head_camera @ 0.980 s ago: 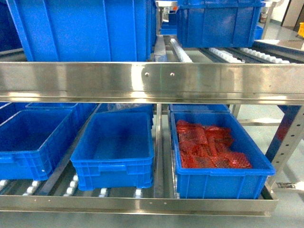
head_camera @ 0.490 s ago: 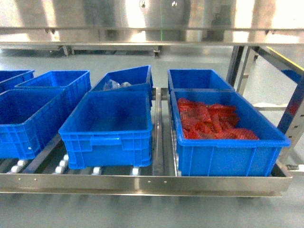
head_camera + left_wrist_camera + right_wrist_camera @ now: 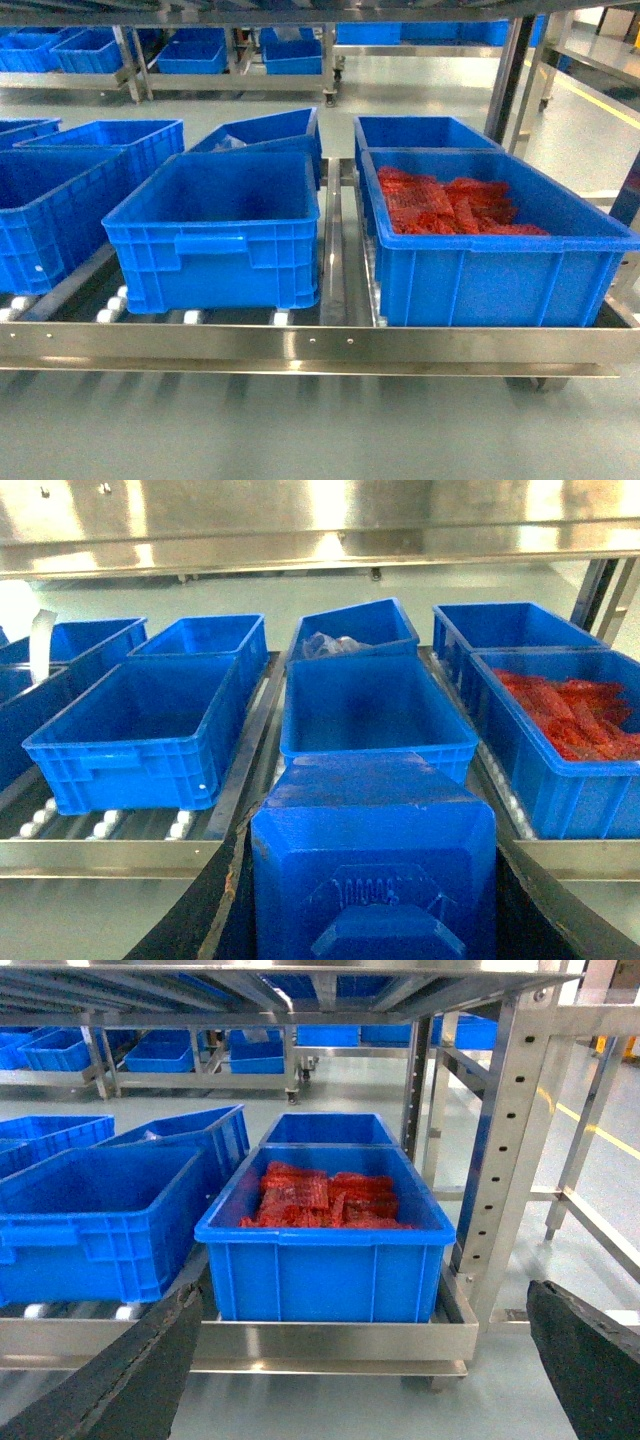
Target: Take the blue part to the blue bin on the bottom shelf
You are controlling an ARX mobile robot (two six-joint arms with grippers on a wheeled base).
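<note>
Blue part point(image 3: 372, 870): blue moulded block filling the lower left wrist view, held between the left tool's point(image 3: 370, 880) dark fingers point(image 3: 200, 920), above the shelf's front edge
Blue bin point(image 3: 222, 228): empty, front of the bottom shelf point(image 3: 300, 345), on white rollers point(image 3: 112, 303)
Neighbour crate point(image 3: 490, 250): right of the divider rail point(image 3: 333, 250), holds red bagged pieces point(image 3: 450, 208)
Right tool point(image 3: 360, 1380): fingers wide apart, holding nothing

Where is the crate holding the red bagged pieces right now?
In the head view, the crate of red bagged pieces sits front right on the bottom shelf, beside the blue bin.
</note>
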